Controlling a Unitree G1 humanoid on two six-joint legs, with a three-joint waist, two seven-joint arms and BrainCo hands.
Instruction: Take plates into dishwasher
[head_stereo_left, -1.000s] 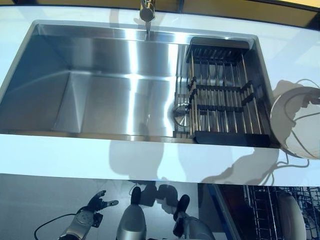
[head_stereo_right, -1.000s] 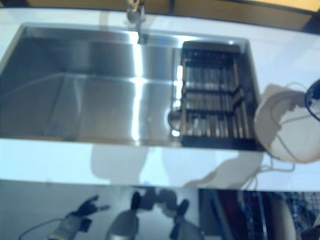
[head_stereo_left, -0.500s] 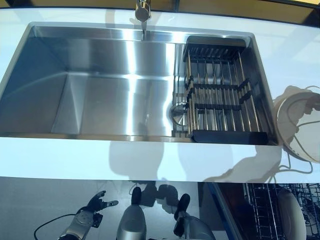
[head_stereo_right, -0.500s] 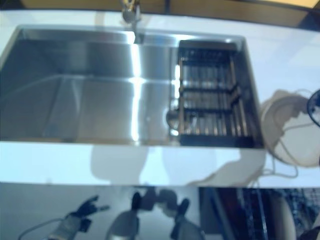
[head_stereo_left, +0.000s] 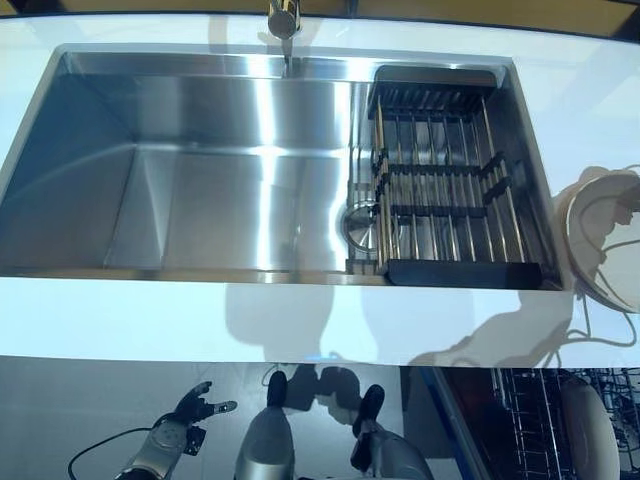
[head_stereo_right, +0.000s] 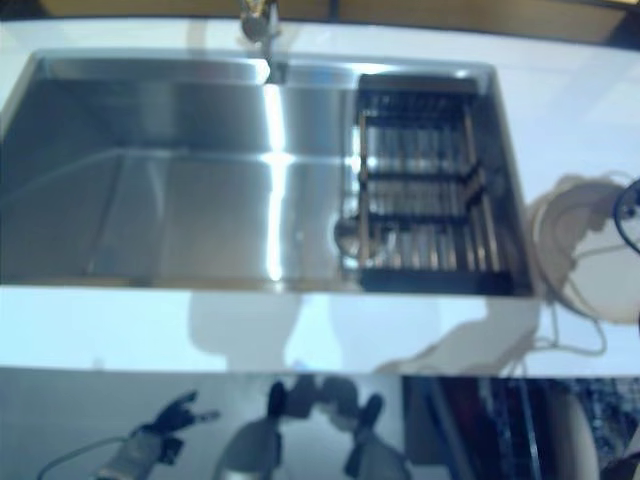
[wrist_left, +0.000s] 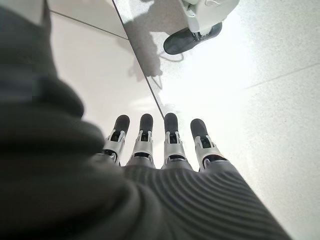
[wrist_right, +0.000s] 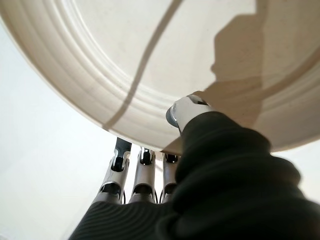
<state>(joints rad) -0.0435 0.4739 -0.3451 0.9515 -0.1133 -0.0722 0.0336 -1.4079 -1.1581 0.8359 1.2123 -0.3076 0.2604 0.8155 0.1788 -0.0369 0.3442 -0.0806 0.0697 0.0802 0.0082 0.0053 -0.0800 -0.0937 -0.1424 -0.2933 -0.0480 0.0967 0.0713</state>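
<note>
The right hand (wrist_right: 150, 180) only pinches the cream plate (wrist_right: 150, 65) by its rim, thumb on top, fingers underneath, so it could easily slip before reaching the dishwasher rack (head_stereo_left: 530, 420), while the left hand (wrist_left: 155, 150) hangs relaxed, holding nothing.

View: our right wrist | Item: cream plate (wrist_right: 150, 65), ringed rim, thin and broad shadows across its face | Holder: our right hand (wrist_right: 142, 185), thumb (wrist_right: 182, 111) pressed on the plate's face, fingers (wrist_right: 120, 165) reaching under its edge, pinching it | Ground: pale plain surface (wrist_right: 45, 170) behind.
</note>
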